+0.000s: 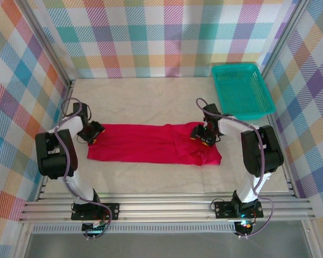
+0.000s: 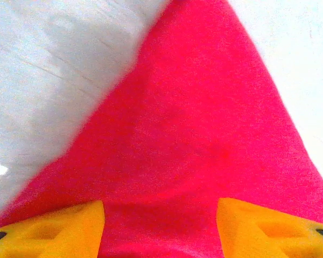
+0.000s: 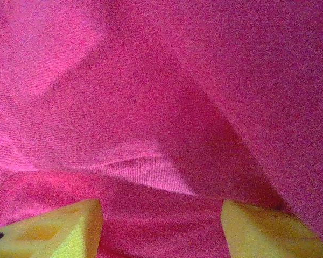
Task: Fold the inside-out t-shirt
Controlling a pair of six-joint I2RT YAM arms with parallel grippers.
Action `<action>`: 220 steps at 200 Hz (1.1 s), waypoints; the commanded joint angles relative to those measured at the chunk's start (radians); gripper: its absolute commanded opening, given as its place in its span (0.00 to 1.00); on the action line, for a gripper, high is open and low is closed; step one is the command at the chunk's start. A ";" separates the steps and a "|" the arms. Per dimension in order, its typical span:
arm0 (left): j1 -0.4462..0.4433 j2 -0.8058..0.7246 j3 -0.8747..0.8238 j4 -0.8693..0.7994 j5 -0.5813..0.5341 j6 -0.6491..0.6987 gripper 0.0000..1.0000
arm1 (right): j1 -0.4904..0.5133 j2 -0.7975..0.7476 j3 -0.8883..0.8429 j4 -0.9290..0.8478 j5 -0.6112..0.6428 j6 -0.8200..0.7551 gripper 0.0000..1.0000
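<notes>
On the table (image 1: pixel 151 102): a pale top inside plaid walls, carrying everything below.
T-shirt (image 1: pixel 151 144): bright red, spread in a long band across the middle from left to right, with its right end rumpled.
Basket (image 1: pixel 247 114): teal mesh, at the far right corner, apart from the T-shirt.
Left gripper (image 1: pixel 94 137): at the T-shirt's left end, yellow fingers (image 2: pixel 59 231) spread apart above flat cloth, gripping nothing.
Right gripper (image 1: pixel 203 137): on the rumpled right end, jaws released, fingers (image 3: pixel 54 231) wide over the folds.
</notes>
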 commanded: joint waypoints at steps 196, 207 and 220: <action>-0.155 -0.127 0.132 -0.150 -0.064 0.151 0.56 | -0.057 0.033 0.042 -0.157 -0.019 -0.296 1.00; -0.155 -0.129 0.138 -0.154 -0.063 0.154 0.56 | -0.041 0.054 0.053 -0.157 -0.020 -0.296 0.98; -0.155 -0.131 0.144 -0.159 -0.058 0.153 0.55 | -0.024 0.077 0.060 -0.153 -0.017 -0.292 0.95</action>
